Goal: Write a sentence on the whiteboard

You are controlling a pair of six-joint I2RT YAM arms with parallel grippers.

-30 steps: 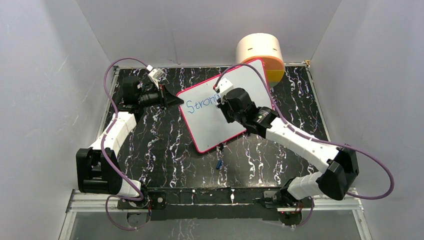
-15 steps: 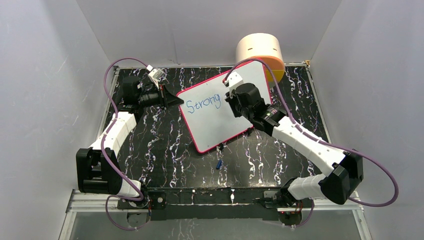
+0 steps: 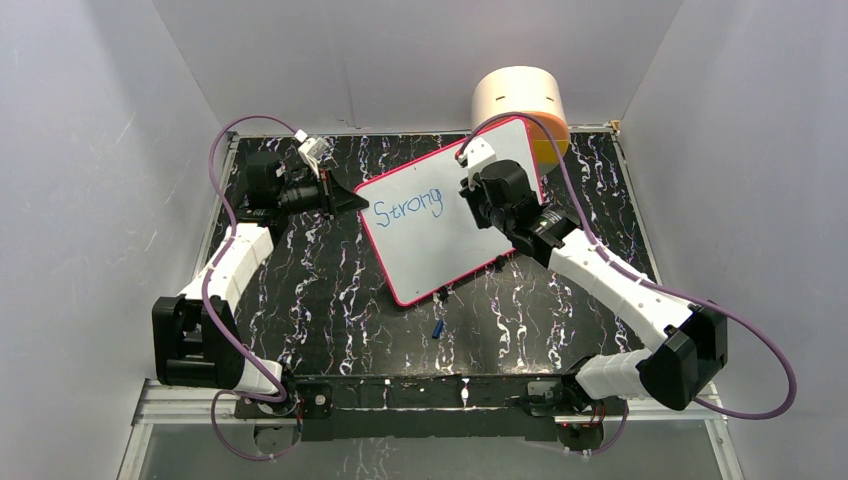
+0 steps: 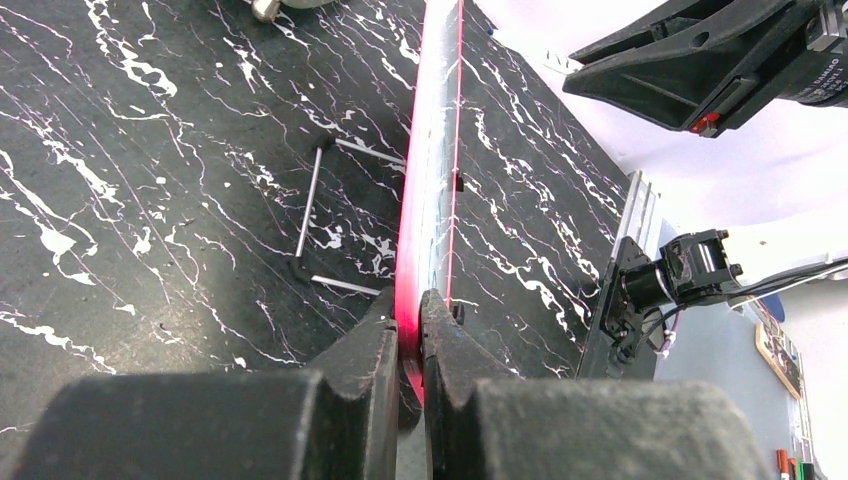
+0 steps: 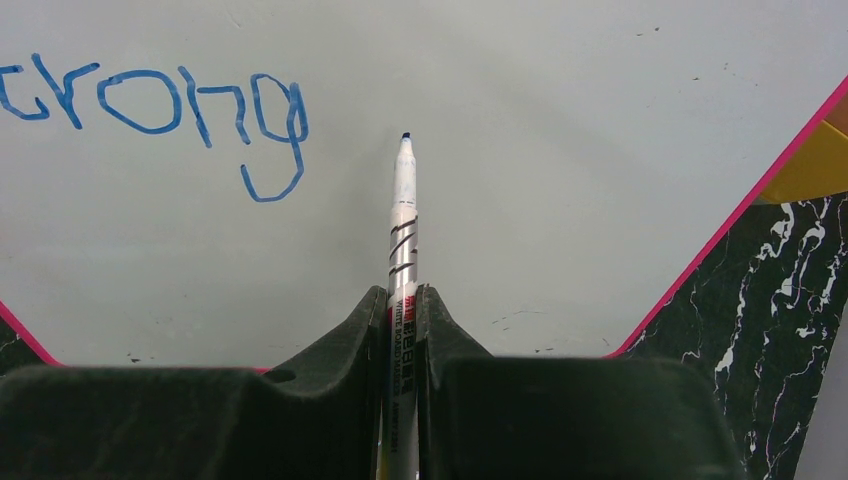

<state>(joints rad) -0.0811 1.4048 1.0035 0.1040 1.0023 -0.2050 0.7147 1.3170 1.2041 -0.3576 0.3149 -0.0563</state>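
Observation:
The whiteboard (image 3: pixel 440 250), pink-framed, stands tilted on the black marbled table. The sentence (image 3: pixel 405 206) is one blue word, "Strong", near the board's upper left; its end "trong" (image 5: pixel 160 100) shows in the right wrist view. My left gripper (image 3: pixel 356 201) is shut on the board's left edge, with the pink frame (image 4: pixel 430 150) pinched between the fingertips of the left gripper (image 4: pixel 408 305). My right gripper (image 3: pixel 483 205) hangs over the board's upper right. This right gripper (image 5: pixel 402 295) is shut on a silver whiteboard marker (image 5: pixel 402 230), whose blue tip points at bare board just right of the "g".
A cream cylinder on an orange base (image 3: pixel 518 100) stands behind the board's far corner. A small blue cap (image 3: pixel 438 327) lies on the table (image 3: pixel 320 290) in front of the board. A wire stand (image 4: pixel 310 215) shows under the board. White walls close in on three sides.
My right gripper has carried the marker rightward and toward the far edge, uncovering the finished "g" of "Strong". The left gripper and the board have not moved.

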